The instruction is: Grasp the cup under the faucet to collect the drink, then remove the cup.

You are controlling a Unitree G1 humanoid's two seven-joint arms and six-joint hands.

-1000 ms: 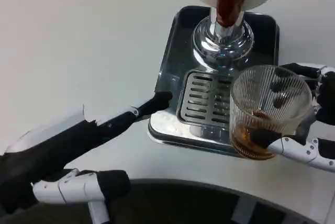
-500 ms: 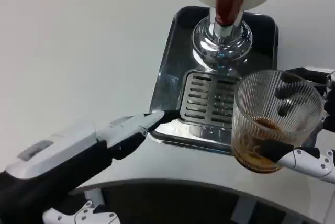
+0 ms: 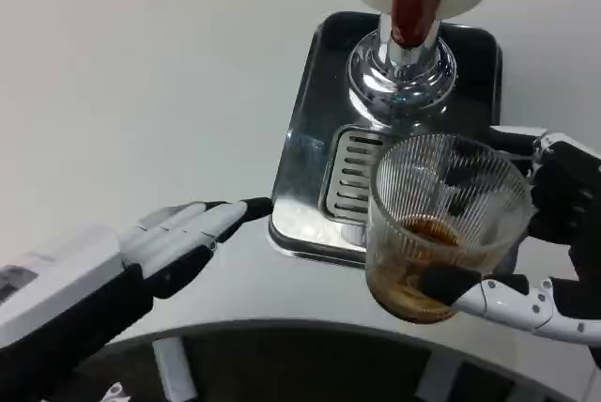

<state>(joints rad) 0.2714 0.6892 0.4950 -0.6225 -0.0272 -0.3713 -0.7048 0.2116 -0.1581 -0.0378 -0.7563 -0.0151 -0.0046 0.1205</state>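
A clear ribbed glass cup [image 3: 438, 224] with brown drink in its bottom is lifted above the front edge of the drip tray, tilted toward me. My right hand [image 3: 554, 233] grips it from the right, with one finger [image 3: 498, 297] across its lower front. The faucet with its red lever [image 3: 414, 3] and chrome base [image 3: 402, 71] stands at the back of the dark tray [image 3: 310, 130]. My left hand [image 3: 178, 238] is held above the table with its fingers together, left of the tray, its fingertips [image 3: 254, 207] near the tray's front left corner.
A slotted metal grate [image 3: 349, 177] sits in the tray's front part, partly hidden behind the cup. The white table [image 3: 141, 92] stretches away to the left and back. Its curved front edge [image 3: 282, 332] runs just below my hands.
The right hand has carried the cup left and nearer to me, off the tray's right side. The left hand has stayed near the tray's corner and turned its white back up.
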